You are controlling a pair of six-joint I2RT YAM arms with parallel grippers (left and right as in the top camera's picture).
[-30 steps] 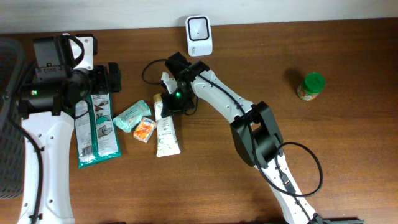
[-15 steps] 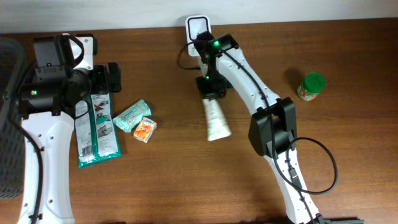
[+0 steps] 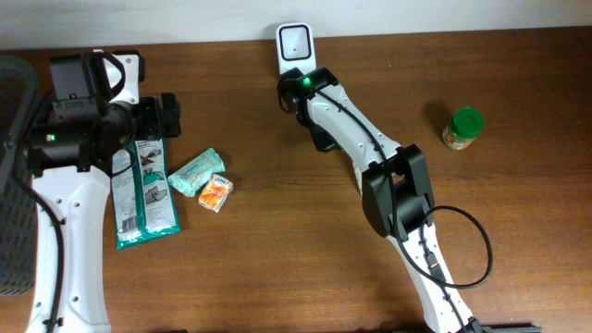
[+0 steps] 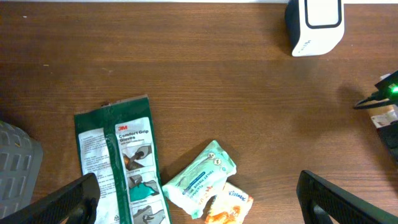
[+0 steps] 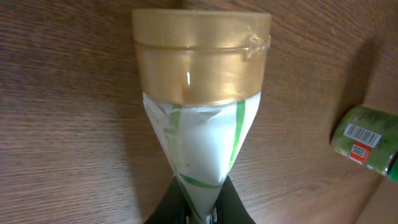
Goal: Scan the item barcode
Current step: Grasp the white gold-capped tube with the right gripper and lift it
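The right hand (image 5: 198,210) is clamping the body of the gold-capped tube (image 5: 199,118), holding it over the worktop (image 3: 277,259) just at the scanner's (image 3: 296,44) 6 o'clock. Far off at 9 o'clock, the left hand (image 3: 169,115) is hanging with fingers wide apart by the green packet (image 3: 143,194).

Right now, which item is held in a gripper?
The white tube with the gold cap, shut in the right gripper; glove pack, wipes, tissues and green jar lie on the table.
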